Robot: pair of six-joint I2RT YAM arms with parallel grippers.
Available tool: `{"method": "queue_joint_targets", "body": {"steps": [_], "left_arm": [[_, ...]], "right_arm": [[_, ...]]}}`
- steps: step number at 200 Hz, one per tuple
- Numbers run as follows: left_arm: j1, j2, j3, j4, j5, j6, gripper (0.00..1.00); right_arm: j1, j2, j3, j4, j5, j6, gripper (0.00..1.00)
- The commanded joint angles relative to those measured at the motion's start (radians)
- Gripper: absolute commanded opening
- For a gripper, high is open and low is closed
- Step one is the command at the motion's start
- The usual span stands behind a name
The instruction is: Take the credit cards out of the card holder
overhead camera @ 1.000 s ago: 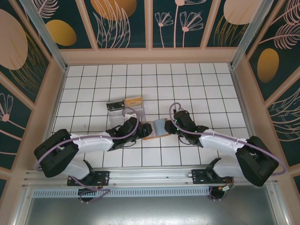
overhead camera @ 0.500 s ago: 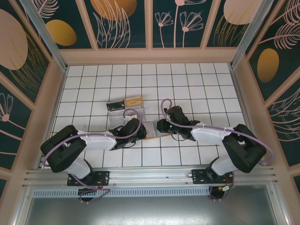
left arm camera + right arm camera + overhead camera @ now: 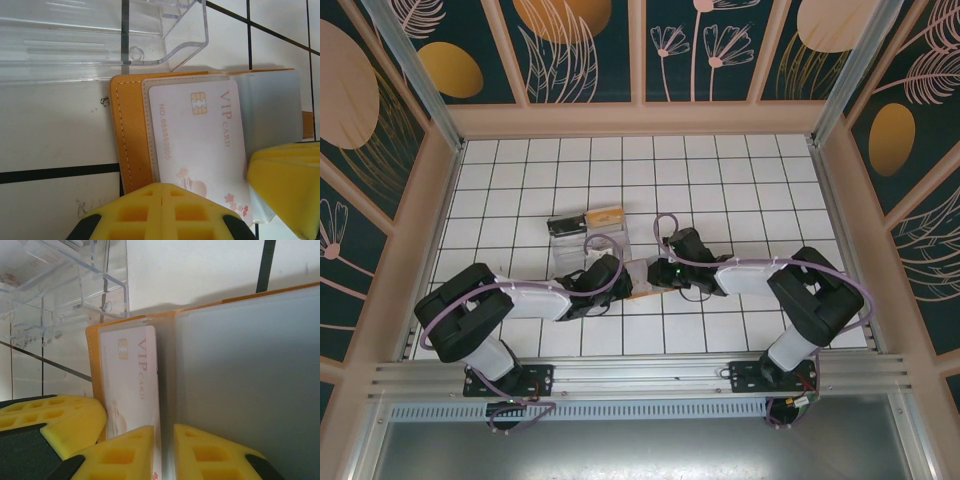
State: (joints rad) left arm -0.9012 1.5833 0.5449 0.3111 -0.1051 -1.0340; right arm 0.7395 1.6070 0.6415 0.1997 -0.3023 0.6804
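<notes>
Card holder (image 3: 131, 140), gridded table (image 3: 720, 180), floral walls (image 3: 590, 50)

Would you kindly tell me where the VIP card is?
Left wrist view, centre-right: the VIP card lies on the orange card holder, below the clear tray.

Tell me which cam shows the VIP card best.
Left wrist: the VIP card lies nearly face-on in the card holder, chip, number and lettering legible. Right wrist gives a foreshortened strip of it. Top external: too small to make out.
</notes>
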Motion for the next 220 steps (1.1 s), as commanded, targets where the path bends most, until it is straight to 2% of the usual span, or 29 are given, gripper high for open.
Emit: {"method": "queue_joint_targets", "body": {"steps": [1, 34, 53, 68, 101, 220], "left_arm": [[0.005, 0.021, -0.019, 0.003, 0.013, -0.012, 0.03], [0.005, 0.023, -0.022, 0.009, 0.018, -0.015, 0.02], [0.004, 0.019, -0.023, 0.004, 0.016, -0.014, 0.01], [0.006, 0.015, -0.023, -0.005, 0.012, -0.015, 0.00], [0.007, 0.024, -0.008, -0.060, -0.011, -0.024, 0.00], [0.004, 0.042, -0.001, -0.090, -0.016, -0.032, 0.00]], "right_arm": [[0.001, 0.018, 0.023, 0.039, -0.035, 0.019, 0.20], [0.001, 0.036, 0.029, 0.044, -0.047, 0.023, 0.19], [-0.004, 0.033, 0.023, 0.046, -0.046, 0.028, 0.14], [-0.006, 0.029, 0.017, 0.045, -0.043, 0.027, 0.06], [-0.021, 0.021, -0.005, 0.035, -0.041, 0.030, 0.00], [-0.093, -0.055, -0.072, 0.006, -0.040, -0.004, 0.00]]}}
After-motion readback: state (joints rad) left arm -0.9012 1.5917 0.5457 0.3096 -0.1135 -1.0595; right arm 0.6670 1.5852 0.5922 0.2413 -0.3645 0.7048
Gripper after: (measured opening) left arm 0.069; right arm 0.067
